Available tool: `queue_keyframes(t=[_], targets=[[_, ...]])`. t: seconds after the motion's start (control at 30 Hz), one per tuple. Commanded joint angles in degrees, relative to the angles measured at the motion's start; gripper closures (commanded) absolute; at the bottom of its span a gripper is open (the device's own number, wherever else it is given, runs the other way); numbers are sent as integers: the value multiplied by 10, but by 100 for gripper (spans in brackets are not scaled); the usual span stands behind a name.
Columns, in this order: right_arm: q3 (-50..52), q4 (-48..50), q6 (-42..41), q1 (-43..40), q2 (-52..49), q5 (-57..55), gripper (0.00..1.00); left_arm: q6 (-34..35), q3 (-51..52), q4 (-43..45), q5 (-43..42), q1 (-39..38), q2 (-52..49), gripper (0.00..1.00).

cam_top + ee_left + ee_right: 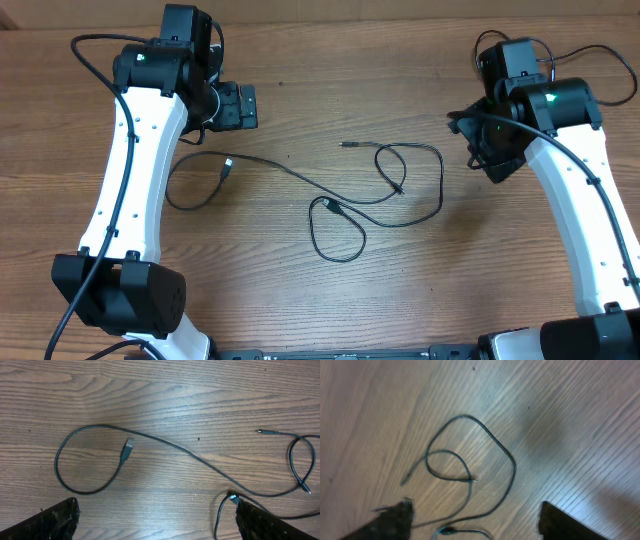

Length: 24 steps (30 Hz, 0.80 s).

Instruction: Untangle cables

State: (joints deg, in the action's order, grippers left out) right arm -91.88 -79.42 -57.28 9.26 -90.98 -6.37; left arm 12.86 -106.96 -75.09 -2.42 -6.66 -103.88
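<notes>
Thin black cables lie loose on the wooden table. One runs from a USB plug through a left loop toward the centre. Another forms loops at the right with a small plug end, and a lower loop. The left wrist view shows the USB plug and the long cable. The right wrist view shows the looped cables. My left gripper is open, raised at the back left. My right gripper is open, raised at the back right. Neither touches a cable.
The white arms and their bases stand along the left and right front. Another black cable lies at the back right.
</notes>
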Motion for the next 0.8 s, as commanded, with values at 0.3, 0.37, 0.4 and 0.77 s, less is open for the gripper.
queue_keyframes(t=[0.3,0.37,0.4,0.77], targets=[[253,159,38,5,13,38,0,-15,1,2,-6,-1,4,0],[290,195,55,5,13,47,0,-15,1,2,-6,-1,4,0],[304,207,55,5,13,46,0,-15,1,2,-6,-1,4,0],[409,329,55,5,12,45,0,-15,1,2,-6,-1,4,0]])
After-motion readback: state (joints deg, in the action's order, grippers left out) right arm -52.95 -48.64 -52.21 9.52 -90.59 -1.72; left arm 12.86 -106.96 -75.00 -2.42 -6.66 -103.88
